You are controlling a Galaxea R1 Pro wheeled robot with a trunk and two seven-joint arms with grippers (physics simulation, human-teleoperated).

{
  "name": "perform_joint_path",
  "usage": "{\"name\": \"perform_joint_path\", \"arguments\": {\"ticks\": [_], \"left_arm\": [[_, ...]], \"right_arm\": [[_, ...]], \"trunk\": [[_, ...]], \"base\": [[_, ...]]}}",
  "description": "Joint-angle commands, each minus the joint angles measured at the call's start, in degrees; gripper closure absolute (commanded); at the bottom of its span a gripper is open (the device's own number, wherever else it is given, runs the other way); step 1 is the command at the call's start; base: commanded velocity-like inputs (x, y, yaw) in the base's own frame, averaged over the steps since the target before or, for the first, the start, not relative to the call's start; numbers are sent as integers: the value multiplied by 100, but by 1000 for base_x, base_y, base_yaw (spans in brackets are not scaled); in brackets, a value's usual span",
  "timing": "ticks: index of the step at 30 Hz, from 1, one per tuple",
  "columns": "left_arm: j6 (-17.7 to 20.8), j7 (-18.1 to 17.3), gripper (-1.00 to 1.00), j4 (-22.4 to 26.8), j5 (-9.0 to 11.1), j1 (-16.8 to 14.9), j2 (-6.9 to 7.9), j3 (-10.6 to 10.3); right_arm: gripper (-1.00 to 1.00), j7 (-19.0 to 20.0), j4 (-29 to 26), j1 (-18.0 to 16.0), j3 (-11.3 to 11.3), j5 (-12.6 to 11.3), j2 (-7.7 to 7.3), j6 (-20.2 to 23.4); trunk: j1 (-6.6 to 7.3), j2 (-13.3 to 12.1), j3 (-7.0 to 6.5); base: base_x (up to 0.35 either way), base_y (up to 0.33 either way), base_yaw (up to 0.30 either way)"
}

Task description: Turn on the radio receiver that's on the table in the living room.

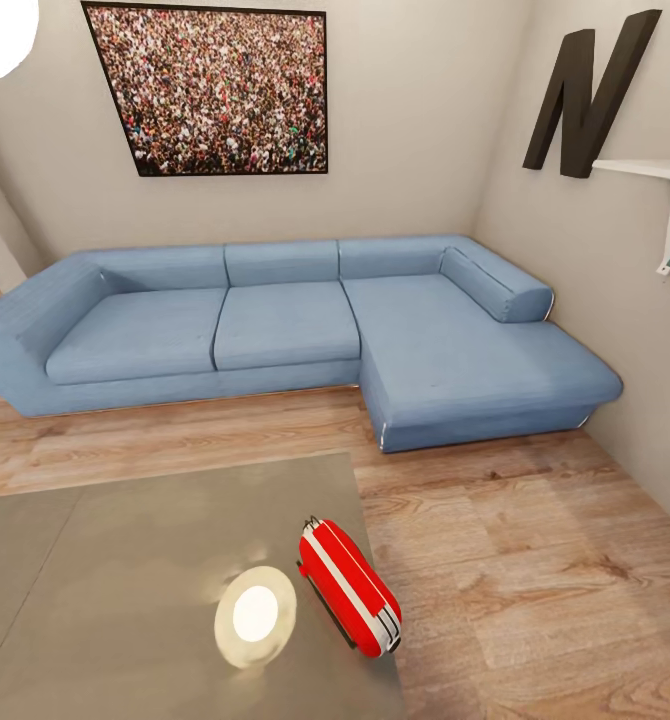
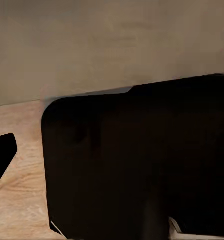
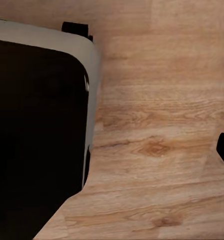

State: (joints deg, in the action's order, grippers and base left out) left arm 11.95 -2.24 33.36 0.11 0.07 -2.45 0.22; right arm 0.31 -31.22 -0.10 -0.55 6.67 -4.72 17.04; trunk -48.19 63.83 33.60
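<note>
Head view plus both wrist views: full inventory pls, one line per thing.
radio receiver: 1, red with white bands, lying near the table's right edge
table: 1, glossy grey-beige, foreground left
lamp reflection: 1, pale round glare on the tabletop, left of the radio
sofa: 1, blue, L-shaped, against the far walls
crowd photo: 1, dark-framed, on the wall above the sofa
letter N: 1, black, right wall
shelf: 1, white, right wall below the N
floor: light wood
robot body: dark panel, pale rim; pincer state not readable

Even, soft, bright light. A round lamp glare (image 1: 256,614) reflects on the glossy table (image 1: 125,560). Wide-angle slant at the edges. Wrist views soft, with unlit black shapes.
</note>
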Motion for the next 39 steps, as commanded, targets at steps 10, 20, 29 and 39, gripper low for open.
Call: {"name": "perform_joint_path", "arguments": {"ticks": [10,20,29,39], "left_arm": [[1272,-985,-100,2353,6,2,275,56],[2263,-1332,-100,4328,20,-377,328,75],[2567,-2414,-100,4486,-61,-1146,309,72],[2567,-2500,-100,4440,-752,-1243,334,63]], "right_arm": [[-100,-31,-2090,-12,-31,68,-217,1211],[-100,-38,-4307,-295,-33,119,-239,1748],[-100,137,-5097,-748,100,82,-196,1910],[-100,787,-5506,-916,638,105,-127,2092]], "trunk": [[0,0,1],[0,0,1],[0,0,1],[0,0,1]], "base": [[0,0,0],[0,0,0],[0,0,0],[0,0,0]]}}
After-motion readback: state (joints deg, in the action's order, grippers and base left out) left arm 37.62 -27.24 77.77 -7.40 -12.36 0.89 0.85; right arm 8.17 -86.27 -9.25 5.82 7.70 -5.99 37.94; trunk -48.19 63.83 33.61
